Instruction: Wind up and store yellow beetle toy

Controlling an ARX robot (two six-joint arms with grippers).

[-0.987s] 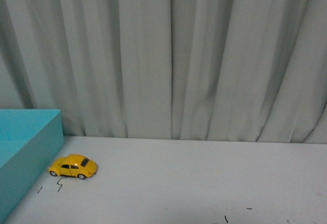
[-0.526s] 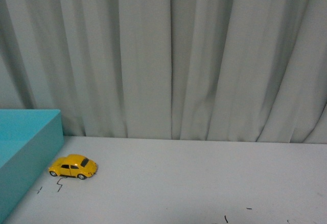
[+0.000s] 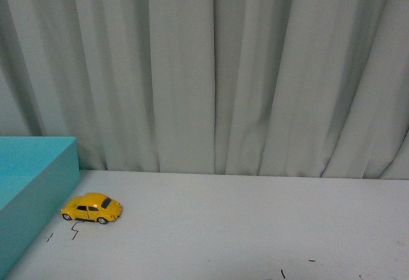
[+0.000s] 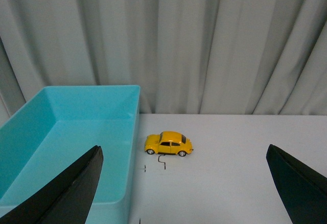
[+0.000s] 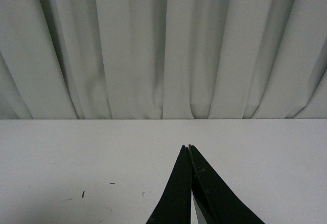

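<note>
Wheels down, the yellow beetle toy (image 3: pixel 91 208) sits at the left of the table (image 3: pixel 255 222), just beside the teal bin (image 3: pixel 29 184), handy for storing; left gripper (image 4: pixel 183 148) faces it, jaws spread wide, likely for a grasp; right gripper (image 5: pixel 187 150), seemingly unneeded yet, has jaws pressed together.

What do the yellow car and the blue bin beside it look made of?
The yellow beetle toy has a glossy painted shell with a lighter sheen on the roof: die-cast metal or hard plastic, I cannot tell which. The turquoise bin looks like smooth moulded plastic: even colour, thin walls, soft sheen.
</note>
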